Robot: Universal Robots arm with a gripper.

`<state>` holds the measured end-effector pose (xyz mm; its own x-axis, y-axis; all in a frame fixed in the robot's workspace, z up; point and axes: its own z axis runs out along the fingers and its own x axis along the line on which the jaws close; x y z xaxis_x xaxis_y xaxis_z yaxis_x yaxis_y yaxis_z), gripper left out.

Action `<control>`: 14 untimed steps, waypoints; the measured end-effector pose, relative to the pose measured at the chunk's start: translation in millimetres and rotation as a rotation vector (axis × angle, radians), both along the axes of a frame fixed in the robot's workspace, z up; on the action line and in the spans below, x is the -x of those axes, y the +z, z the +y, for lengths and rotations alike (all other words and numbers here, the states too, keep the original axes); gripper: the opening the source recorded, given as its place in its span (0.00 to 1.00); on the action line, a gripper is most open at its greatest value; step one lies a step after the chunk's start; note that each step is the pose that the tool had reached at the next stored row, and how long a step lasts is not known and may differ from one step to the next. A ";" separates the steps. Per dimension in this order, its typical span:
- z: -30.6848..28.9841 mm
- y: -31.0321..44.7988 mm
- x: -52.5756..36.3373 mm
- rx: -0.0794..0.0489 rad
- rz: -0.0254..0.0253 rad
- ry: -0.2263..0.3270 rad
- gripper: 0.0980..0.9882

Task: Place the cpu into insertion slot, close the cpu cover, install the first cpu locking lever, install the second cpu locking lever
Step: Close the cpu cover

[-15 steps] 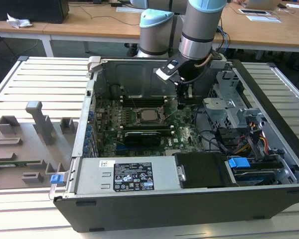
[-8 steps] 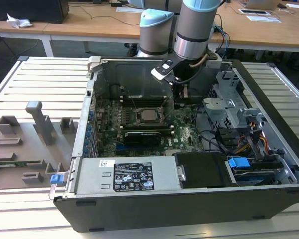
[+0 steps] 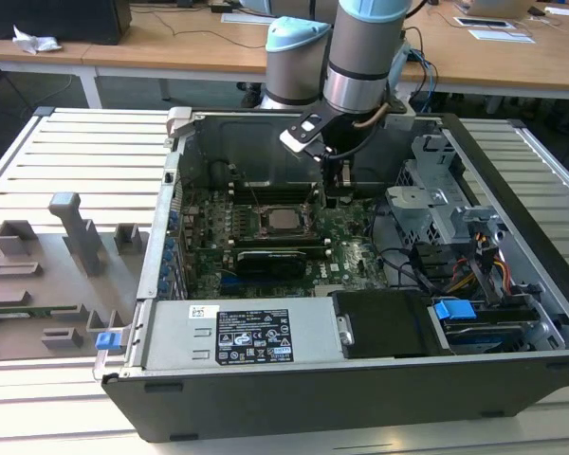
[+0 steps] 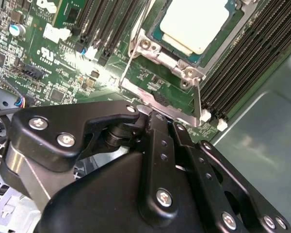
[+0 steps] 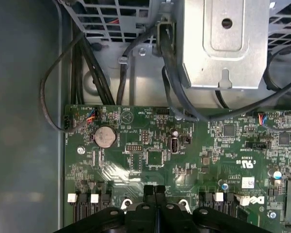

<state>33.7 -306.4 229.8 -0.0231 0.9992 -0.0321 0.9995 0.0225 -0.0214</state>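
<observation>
The cpu (image 4: 190, 24), a flat square chip with a pale metal top, lies in the insertion slot (image 4: 146, 44) on the green board. In the exterior view the cpu (image 3: 283, 220) sits mid-board. The silver cpu cover (image 4: 170, 57) stands open beside the chip. Thin wire locking levers (image 4: 129, 65) run along the socket's sides. My gripper (image 4: 153, 116) is shut, its black fingertips pressed together beside the socket with nothing visible between them. The exterior view has the gripper (image 3: 337, 188) to the right of the socket. It also appears in the first wrist view (image 5: 154, 190), over the board.
Long black memory slots (image 4: 104, 29) flank the socket. A black graphics card (image 3: 270, 258) lies in front of it. Metal drive cages (image 3: 427, 204) and cable bundles (image 5: 92, 63) stand on the exterior view's right. The case walls (image 3: 180, 142) enclose the board. A coin cell (image 5: 105, 136) sits on the board.
</observation>
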 end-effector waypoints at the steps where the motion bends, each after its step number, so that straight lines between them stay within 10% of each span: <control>1: 0.0 0.0 1.4 0.000 0.0000 0.000 0.01; 14: 0.0 -0.4 17.3 0.000 0.0000 0.000 0.01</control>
<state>16.4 -306.4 229.4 -0.0231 0.9992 -0.0321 0.9995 0.0224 -0.0214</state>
